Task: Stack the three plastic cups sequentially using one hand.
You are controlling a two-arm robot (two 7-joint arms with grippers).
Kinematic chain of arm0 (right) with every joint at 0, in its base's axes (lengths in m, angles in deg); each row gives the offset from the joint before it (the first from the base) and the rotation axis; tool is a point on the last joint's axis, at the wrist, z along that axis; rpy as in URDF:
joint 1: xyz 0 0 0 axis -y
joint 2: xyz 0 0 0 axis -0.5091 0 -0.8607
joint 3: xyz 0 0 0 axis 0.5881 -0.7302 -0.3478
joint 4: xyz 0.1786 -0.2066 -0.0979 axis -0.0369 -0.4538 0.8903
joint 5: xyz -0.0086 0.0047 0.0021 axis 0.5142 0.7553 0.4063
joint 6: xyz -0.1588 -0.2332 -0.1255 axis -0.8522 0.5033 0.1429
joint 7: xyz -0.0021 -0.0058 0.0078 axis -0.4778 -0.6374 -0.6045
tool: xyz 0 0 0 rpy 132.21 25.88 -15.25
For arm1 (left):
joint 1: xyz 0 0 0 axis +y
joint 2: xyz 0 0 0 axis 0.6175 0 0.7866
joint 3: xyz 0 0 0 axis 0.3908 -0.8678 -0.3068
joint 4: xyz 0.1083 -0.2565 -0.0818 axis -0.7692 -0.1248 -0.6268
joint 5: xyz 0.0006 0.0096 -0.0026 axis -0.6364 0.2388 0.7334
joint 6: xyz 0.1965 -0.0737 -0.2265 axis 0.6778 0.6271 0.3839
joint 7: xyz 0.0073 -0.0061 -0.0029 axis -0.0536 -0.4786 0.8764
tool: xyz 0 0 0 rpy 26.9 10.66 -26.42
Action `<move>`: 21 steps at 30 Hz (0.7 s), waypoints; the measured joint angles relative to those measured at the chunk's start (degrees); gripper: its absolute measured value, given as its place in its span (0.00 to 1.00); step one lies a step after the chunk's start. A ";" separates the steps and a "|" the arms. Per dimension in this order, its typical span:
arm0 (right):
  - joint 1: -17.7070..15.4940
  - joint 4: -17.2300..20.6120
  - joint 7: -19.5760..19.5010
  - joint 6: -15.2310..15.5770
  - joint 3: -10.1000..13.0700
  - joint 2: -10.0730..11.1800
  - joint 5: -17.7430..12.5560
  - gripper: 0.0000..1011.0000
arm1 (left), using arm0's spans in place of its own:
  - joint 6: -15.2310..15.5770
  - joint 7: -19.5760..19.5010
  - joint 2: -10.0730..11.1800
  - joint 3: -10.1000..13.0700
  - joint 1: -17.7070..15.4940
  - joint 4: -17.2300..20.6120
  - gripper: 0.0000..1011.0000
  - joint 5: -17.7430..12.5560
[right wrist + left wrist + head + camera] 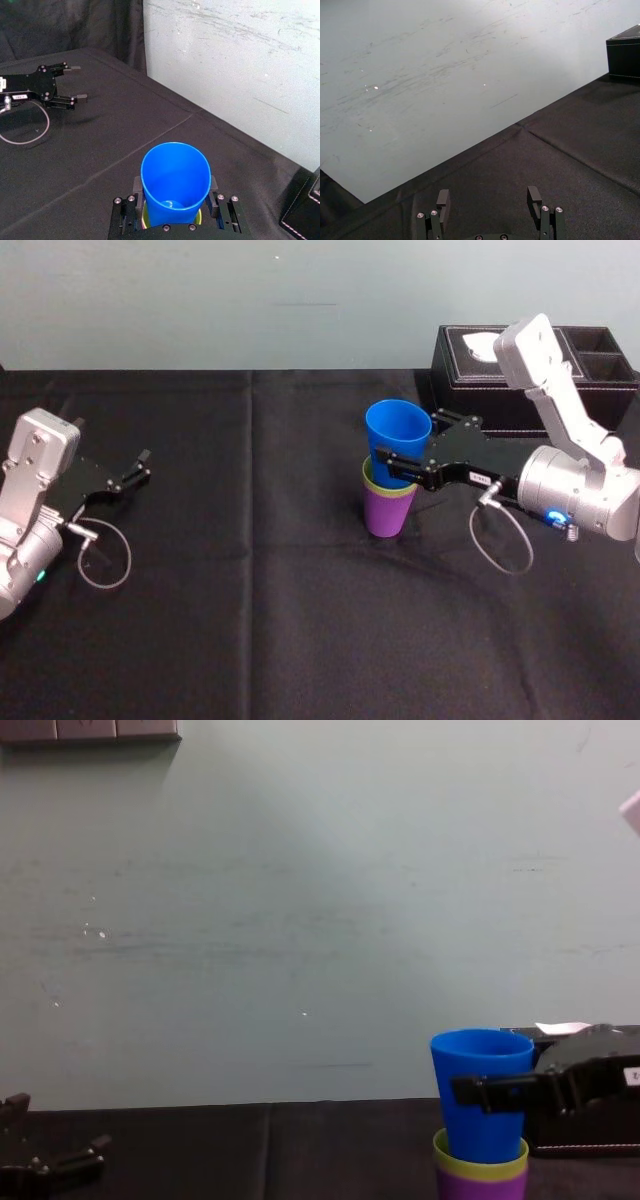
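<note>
**Q:** Firstly, head view: where are the cups?

**A:** They stand right of centre on the table (250,590). The purple cup (388,512) is at the bottom and the yellow-green cup (374,480) is nested in it. The blue cup (398,440) sits in the yellow-green cup, with most of its wall exposed. The right gripper (405,450) reaches in from the right and pinches the blue cup. The box (480,390) lies just behind, at far right. The left gripper (143,466) rests at the left, fingers spread, well apart from the cups.

**Q:** Left wrist view?

**A:** The left gripper (489,200) is spread above the black cloth.

**Q:** Right wrist view?

**A:** The blue cup (175,175) sits between the right gripper's fingers (137,184), one on each side of its wall. The yellow-green rim (199,216) shows beneath it.

**Q:** Chest view?

**A:** At lower right, the blue cup (482,1065) stands upright. A finger (490,1091) crosses its wall. Below it are the yellow-green cup (480,1162) and then the purple cup (480,1186).
</note>
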 joint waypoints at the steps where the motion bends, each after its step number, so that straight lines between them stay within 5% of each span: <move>1: 0.09 -0.42 0.15 -0.19 -0.19 -0.14 0.04 0.72 | 0.00 0.00 0.00 0.00 0.00 0.00 1.00 0.00; 21: 0.27 -1.93 0.50 -0.90 -0.77 -0.53 0.41 0.73 | 0.00 0.00 0.00 0.00 0.00 0.00 1.00 0.00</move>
